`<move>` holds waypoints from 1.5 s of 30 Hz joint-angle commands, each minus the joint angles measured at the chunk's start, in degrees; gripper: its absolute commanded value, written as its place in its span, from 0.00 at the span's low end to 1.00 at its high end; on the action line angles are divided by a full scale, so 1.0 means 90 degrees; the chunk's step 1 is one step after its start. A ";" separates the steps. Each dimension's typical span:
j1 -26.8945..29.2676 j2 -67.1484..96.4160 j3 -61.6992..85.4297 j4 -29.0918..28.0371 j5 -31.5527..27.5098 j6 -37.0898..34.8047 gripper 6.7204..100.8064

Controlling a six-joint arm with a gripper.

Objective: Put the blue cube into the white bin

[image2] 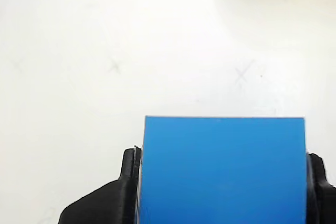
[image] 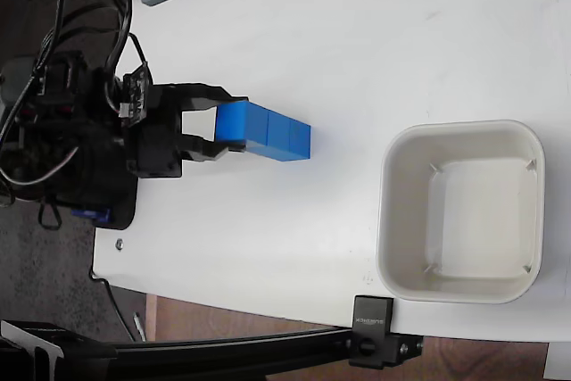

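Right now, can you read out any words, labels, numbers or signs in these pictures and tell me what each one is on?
Black clamp at the table's lower edge: a small pale label, too small to read.
Blue cubes, white bin, end effector: no text visible.
Wrist view: no text.

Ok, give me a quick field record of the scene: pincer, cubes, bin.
pincer: closed on the nearest blue cube, one finger on each side
other cubes: two more blue cubes in a row with the held one, touching
white bin: empty, at the right of the fixed view, apart from the cubes
surface: white table
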 commanded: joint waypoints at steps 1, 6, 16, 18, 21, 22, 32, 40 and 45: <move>-0.0049 0.0332 -0.0156 -0.0059 0.0176 0.0010 0.55; -0.0068 0.0410 -0.0156 -0.0029 0.0254 0.0049 0.45; -0.0166 0.0283 -0.0830 0.0293 0.0254 -0.0039 0.41; -0.0029 0.0068 -0.1172 0.0352 0.0078 -0.0166 0.41; 0.0273 -0.0518 -0.1777 0.0332 -0.0303 -0.0391 0.41; 0.0371 -0.0771 -0.2012 0.0313 -0.0439 -0.0459 0.40; 0.1260 -0.3457 -0.4648 0.0234 -0.1230 -0.1035 0.39; 0.1719 -0.5488 -0.7305 0.0859 -0.1338 -0.1328 0.39; 0.1797 -0.6348 -0.8506 0.0996 -0.1338 -0.1396 0.39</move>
